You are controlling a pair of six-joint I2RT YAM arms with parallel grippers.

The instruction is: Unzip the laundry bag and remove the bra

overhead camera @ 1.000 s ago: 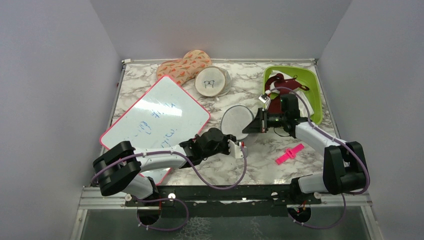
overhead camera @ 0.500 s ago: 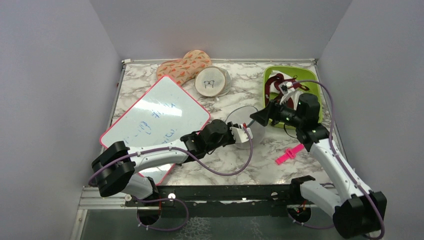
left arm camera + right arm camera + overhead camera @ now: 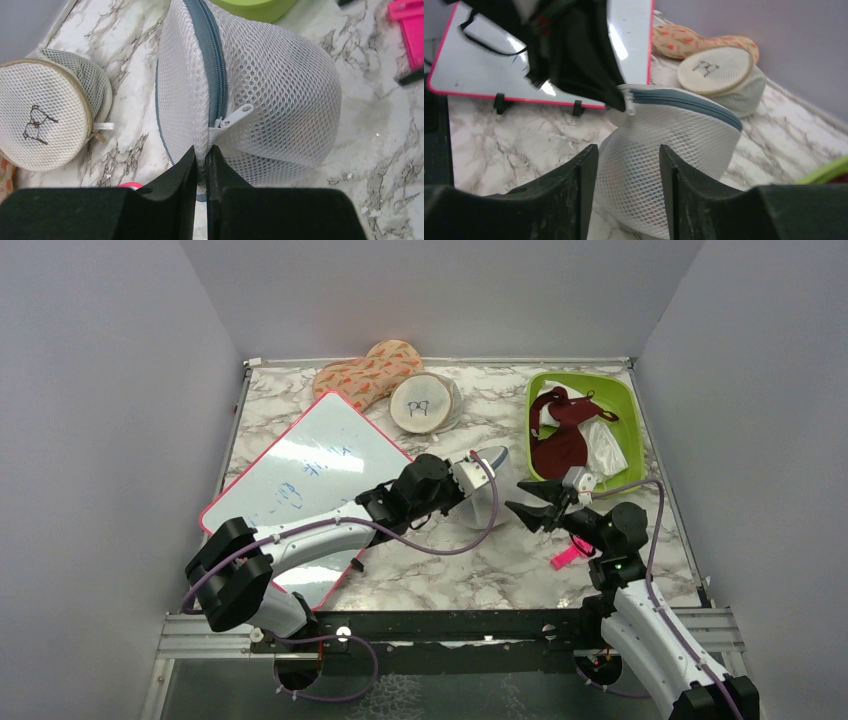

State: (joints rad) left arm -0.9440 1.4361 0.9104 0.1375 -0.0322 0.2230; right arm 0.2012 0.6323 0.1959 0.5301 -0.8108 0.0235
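Observation:
The laundry bag [image 3: 497,480], a white mesh drum with a grey-blue zip, stands tipped on its edge at the table's middle. My left gripper [image 3: 201,150] is shut on a fold of its mesh just below the silver zip pull [image 3: 235,116]; the top view shows this left gripper [image 3: 474,483] at the bag's left side. The zip looks closed along the rim. My right gripper [image 3: 628,150] stands open right of the bag [image 3: 674,135], with the mesh showing through the gap beyond its fingertips. In the top view the right gripper [image 3: 520,508] points at the bag. The bra is hidden.
A beige round pouch [image 3: 425,405] and a carrot-print pouch [image 3: 365,370] lie at the back. A pink-framed whiteboard [image 3: 310,475] covers the left. The green bin [image 3: 627,410] at back right holds a dark red garment [image 3: 560,435]. A pink clip [image 3: 568,555] lies under my right arm.
My left gripper has lifted the bag a little and tipped it on edge. The right gripper has opened and drawn back from beside the green bin.

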